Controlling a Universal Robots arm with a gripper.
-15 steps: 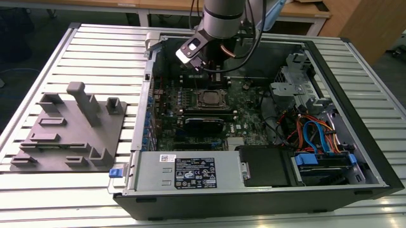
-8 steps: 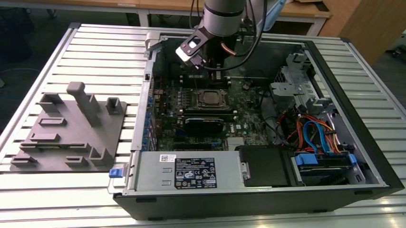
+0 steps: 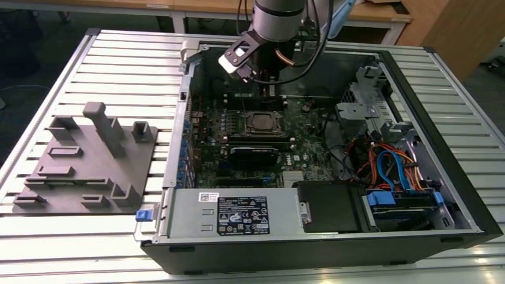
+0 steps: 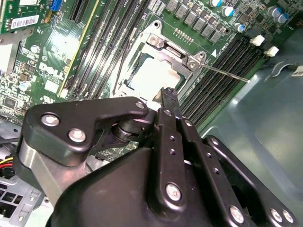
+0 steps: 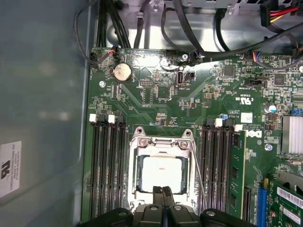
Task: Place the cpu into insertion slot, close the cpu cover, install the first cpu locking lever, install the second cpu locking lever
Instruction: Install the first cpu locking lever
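Note:
The cpu (image 5: 162,172) shows its pale silver top inside the insertion slot (image 5: 134,189) on the green board. Around it lies the silver cpu cover (image 5: 163,142), down flat over the chip's edges. A thin wire locking lever (image 5: 199,172) runs along one side of the socket, and in the second wrist view a second lever (image 4: 227,74), on the other side, sticks out free past the memory slots. My gripper (image 5: 163,191) hovers just over the socket's near edge, its two black fingers pressed together with nothing between them. The second wrist view shows the gripper (image 4: 168,93) tip at the edge of the cpu (image 4: 151,75).
The open computer case (image 3: 442,136) lies on a slatted metal table (image 3: 118,53). Black memory slots (image 5: 106,165) flank the socket on both sides. Cables (image 3: 391,168) and a drive cage crowd the exterior view's right. A grey fixture (image 3: 87,157) sits outside the case at the exterior view's left.

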